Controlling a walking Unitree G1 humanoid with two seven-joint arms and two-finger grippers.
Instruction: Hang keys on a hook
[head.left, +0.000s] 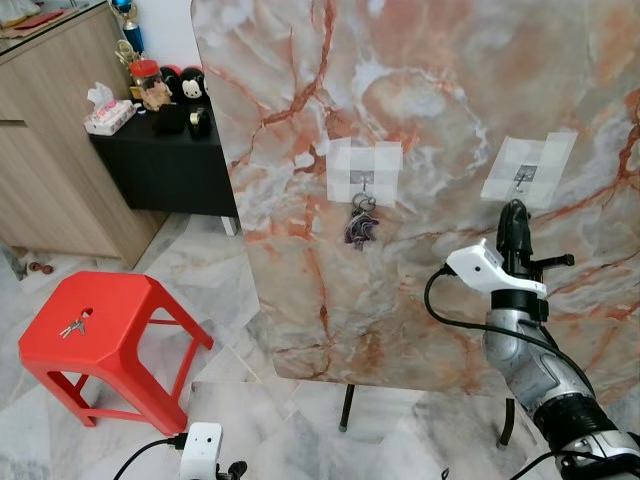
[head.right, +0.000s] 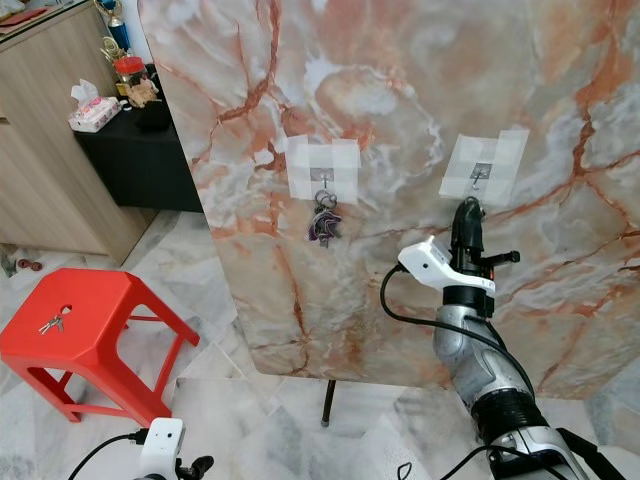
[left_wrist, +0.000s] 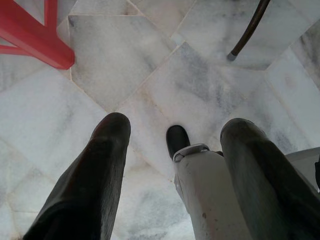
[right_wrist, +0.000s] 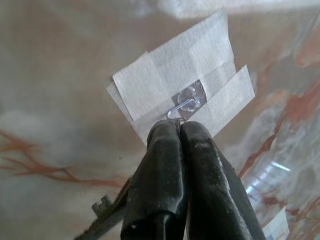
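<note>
The right gripper (right_wrist: 179, 125) is raised to the marble panel (head.left: 430, 100) with its fingers pressed together. The fingertips are just below a small clear hook (right_wrist: 186, 105) that is fixed to the panel under strips of white tape (right_wrist: 165, 75). In the head views this hook (head.left: 520, 178) is the one on the right, and the gripper (head.left: 513, 212) points up at it.

A second taped hook (head.left: 365, 178) sits further left on the panel, and a bunch of keys (head.left: 361, 224) already hangs from it.

The left gripper (left_wrist: 172, 145) hangs low over the marble floor (left_wrist: 150, 65), its two fingers spread apart and empty.

On the left stands a red plastic stool (head.left: 105, 335) with another small set of keys (head.left: 72, 327) lying on its seat. Behind it is a black bench (head.left: 160, 150) with a tissue pack (head.left: 108, 115) and small toys (head.left: 185, 85).
</note>
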